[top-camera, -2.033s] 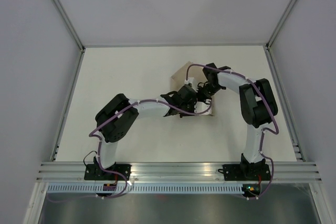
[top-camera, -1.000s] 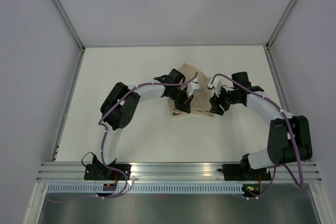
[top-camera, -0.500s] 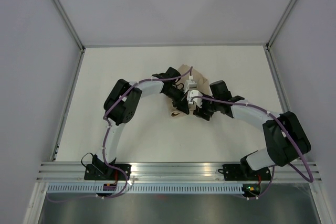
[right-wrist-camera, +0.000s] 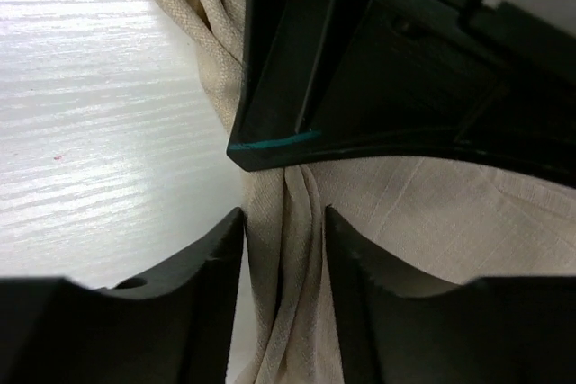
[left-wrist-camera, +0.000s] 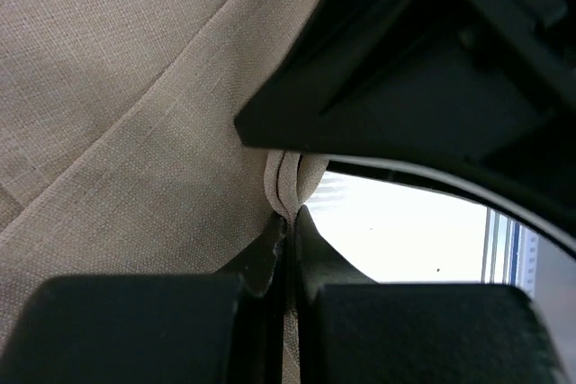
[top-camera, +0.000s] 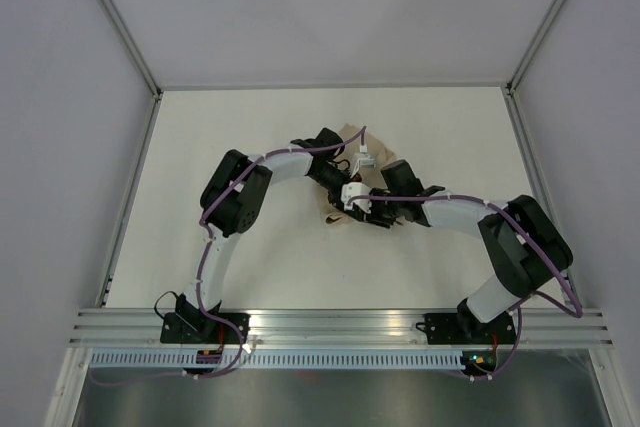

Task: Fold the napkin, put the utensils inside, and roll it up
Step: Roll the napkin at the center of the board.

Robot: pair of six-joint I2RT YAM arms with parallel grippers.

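Observation:
The beige napkin (top-camera: 350,133) lies bunched at the table's middle, mostly hidden under both arms. My left gripper (top-camera: 345,185) is shut on a thin fold of the napkin (left-wrist-camera: 135,87); in the left wrist view its jaws (left-wrist-camera: 290,227) pinch the layered edge. My right gripper (top-camera: 353,209) sits right beside it. Its fingers (right-wrist-camera: 211,267) stand open on either side of a gathered rope of napkin (right-wrist-camera: 283,222), which fills the gap between them. The utensils are out of view.
The white table (top-camera: 230,137) is bounded by grey walls and a metal rail (top-camera: 340,325) at the near edge. The two grippers crowd each other: each wrist view shows the other's black body (right-wrist-camera: 405,60) close above the cloth.
The right arm is back at the napkin beside the left gripper, and its jaws have narrowed around the bunch. The left gripper has stayed shut on the cloth.

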